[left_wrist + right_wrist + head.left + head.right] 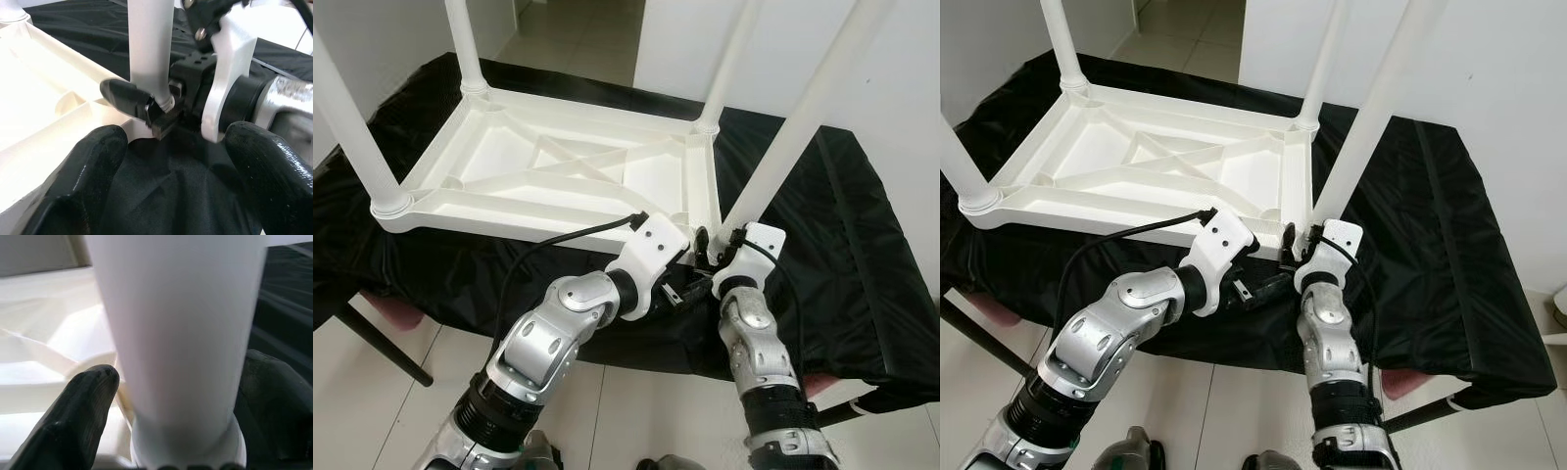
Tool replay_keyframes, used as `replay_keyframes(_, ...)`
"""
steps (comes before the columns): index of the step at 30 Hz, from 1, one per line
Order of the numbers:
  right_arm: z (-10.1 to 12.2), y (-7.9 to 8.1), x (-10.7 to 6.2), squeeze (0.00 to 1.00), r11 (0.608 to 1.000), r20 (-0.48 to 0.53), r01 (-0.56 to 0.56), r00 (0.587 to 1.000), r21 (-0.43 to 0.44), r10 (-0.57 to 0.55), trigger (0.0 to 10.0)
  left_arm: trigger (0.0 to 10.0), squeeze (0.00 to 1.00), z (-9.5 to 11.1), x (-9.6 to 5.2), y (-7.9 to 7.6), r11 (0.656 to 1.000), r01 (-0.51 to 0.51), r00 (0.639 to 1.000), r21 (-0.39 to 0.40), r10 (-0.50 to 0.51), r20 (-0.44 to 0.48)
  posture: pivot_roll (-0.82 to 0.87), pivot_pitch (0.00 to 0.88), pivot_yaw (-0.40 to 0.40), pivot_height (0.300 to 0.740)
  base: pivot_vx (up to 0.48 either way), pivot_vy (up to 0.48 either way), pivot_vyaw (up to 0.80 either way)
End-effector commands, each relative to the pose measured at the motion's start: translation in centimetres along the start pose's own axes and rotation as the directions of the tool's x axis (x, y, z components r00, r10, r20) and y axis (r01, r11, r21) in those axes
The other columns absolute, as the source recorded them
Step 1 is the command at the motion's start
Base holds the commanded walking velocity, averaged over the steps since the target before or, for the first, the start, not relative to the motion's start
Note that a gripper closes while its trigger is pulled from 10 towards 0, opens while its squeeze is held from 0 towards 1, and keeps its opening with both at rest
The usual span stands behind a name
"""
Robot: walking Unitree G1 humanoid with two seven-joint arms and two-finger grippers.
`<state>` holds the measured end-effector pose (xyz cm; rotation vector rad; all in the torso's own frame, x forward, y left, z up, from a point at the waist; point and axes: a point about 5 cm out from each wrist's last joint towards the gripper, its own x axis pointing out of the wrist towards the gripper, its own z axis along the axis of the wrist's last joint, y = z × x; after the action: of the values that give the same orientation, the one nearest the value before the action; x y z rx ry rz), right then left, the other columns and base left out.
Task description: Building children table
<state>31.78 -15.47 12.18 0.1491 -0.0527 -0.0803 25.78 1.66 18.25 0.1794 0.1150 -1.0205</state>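
Observation:
A white plastic children's table (558, 171) lies upside down on a black-draped surface (842, 255), with its legs pointing up. My right gripper (715, 243) is open around the base of the near-right leg (793, 137), where the leg meets the corner socket. In the right wrist view the leg (181, 333) stands between both black fingers (88, 401). My left gripper (176, 161) is open and holds nothing. It hovers over the black cloth just in front of that corner, pointing at the right gripper's finger (124, 98) and the leg (149, 44).
Three other white legs (352, 127) rise from the far and left corners. A white wall (901, 78) stands behind on the right, and a doorway with tiled floor (578, 34) lies behind. The stand's black leg (372, 338) slants over the floor tiles at near left.

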Motion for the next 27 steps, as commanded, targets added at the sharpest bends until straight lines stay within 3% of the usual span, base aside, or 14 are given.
replay_keyframes(1, 0.8, -0.4, 0.3, 0.0, 0.998, 0.034, -0.066, 0.997, 0.017, 0.066, 10.0, 10.0, 0.0, -0.3, 0.2, -0.3, 1.0, 0.017, 1.0, 0.002, -0.017, -0.009, 0.09, 0.0, -0.086, 0.74, 0.0, 0.0, 0.0)
replay_keyframes(3, 1.2, -0.6, 0.6, 0.0, 0.99, 0.039, -0.134, 0.99, 0.036, 0.133, 10.0, 10.0, 0.0, -0.2, 0.2, -0.3, 1.0, 0.016, 1.0, 0.001, -0.016, -0.007, 0.09, 0.0, -0.086, 0.74, 0.0, 0.0, 0.0)
replay_keyframes(8, 1.6, -1.6, 1.4, 0.0, 0.948, 0.019, -0.315, 0.949, -0.046, 0.316, 10.0, 10.0, 0.0, -0.2, 0.2, -0.2, 1.0, 0.009, 1.0, 0.0, -0.009, -0.005, 0.09, 0.0, -0.086, 0.74, 0.0, 0.0, 0.0)
replay_keyframes(12, 1.7, -1.9, 1.6, 0.0, 0.936, 0.01, -0.346, 0.938, -0.06, 0.348, 10.0, 10.0, 0.0, -0.1, 0.2, -0.2, 1.0, 0.008, 1.0, 0.0, -0.008, -0.004, 0.09, 0.0, -0.086, 0.74, 0.0, 0.0, 0.0)
replay_keyframes(21, 2.3, -4.5, 3.4, 0.0, 0.832, -0.099, -0.539, 0.842, -0.13, 0.53, 10.0, 10.0, 0.0, 0.0, 0.2, 0.1, 1.0, 0.002, 1.0, 0.001, -0.002, -0.001, 0.1, 0.0, -0.076, 0.74, 0.0, 0.0, 0.0)
replay_keyframes(27, 2.0, -4.8, 3.8, 0.0, 0.815, -0.136, -0.563, 0.826, -0.137, 0.548, 10.0, 10.0, 0.0, 0.1, 0.1, 0.2, 1.0, 0.0, 1.0, 0.002, 0.0, -0.001, 0.1, 0.0, -0.071, 0.74, 0.0, 0.0, 0.0)
